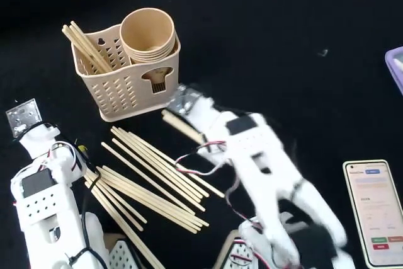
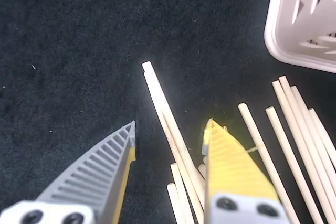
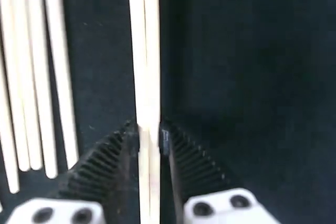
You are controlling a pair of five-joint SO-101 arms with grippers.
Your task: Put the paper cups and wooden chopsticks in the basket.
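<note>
The right gripper is clamped on a chopstick pair, just right of the basket holding paper cups. The left gripper gapes over loose chopsticks at near left.

1. High view: fixed above the table, looking down from the arms' side. Wide enough to take in the basket at far left and the loose chopsticks in front.
2. Left wrist view: set behind the left gripper, facing down along its spread fingers, close to the cloth. Shares the loose chopsticks and a basket corner with the high view.
3. Right wrist view: set behind the right gripper, pointing straight down, very near. Shares the clamped chopstick pair with the high view.
</note>
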